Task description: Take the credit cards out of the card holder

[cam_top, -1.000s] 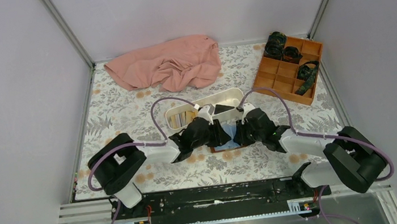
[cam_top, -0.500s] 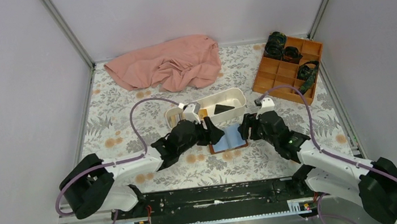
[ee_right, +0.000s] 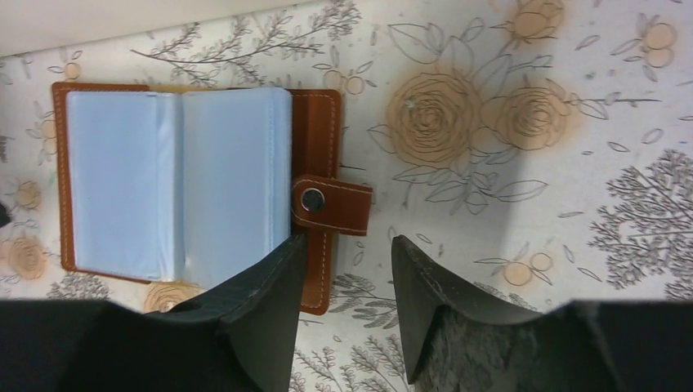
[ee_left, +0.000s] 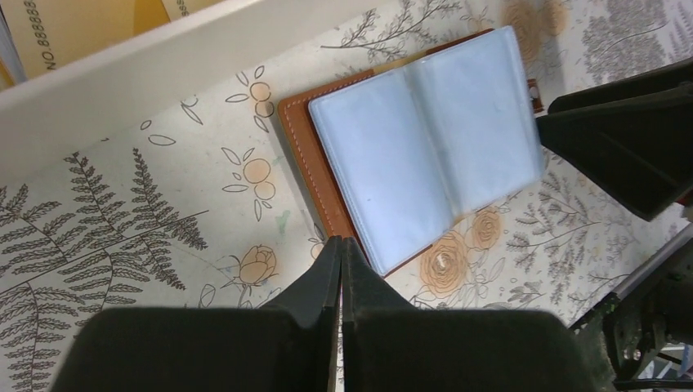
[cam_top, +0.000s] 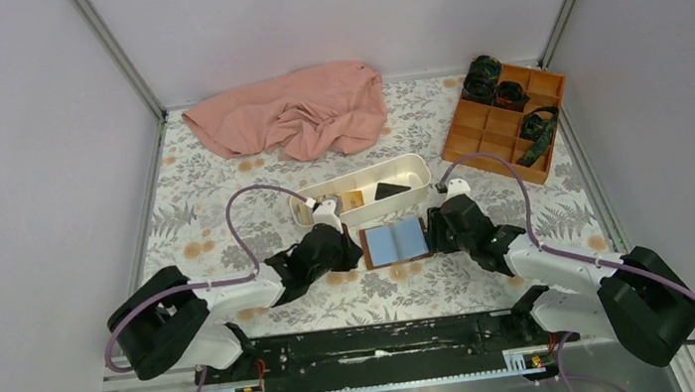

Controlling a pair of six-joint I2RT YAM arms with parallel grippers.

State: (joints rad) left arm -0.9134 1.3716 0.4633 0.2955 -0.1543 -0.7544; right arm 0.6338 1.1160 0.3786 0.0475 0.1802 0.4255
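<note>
- Credit cards (cam_top: 352, 198) — yellow-orange, black — are held in the white tray (cam_top: 375, 212).
- Card holder (cam_top: 395, 243) is laid open just before the tray.
- Left gripper (ee_left: 341, 245) is clenched, empty; right gripper (ee_right: 347, 245) is spread, grasping nothing.

left arm (cam_top: 235, 290) low, stretched forward | left fingers (ee_left: 327, 278) pressed together | right arm (cam_top: 552, 266) low | right fingers (ee_right: 266, 294) apart
</note>
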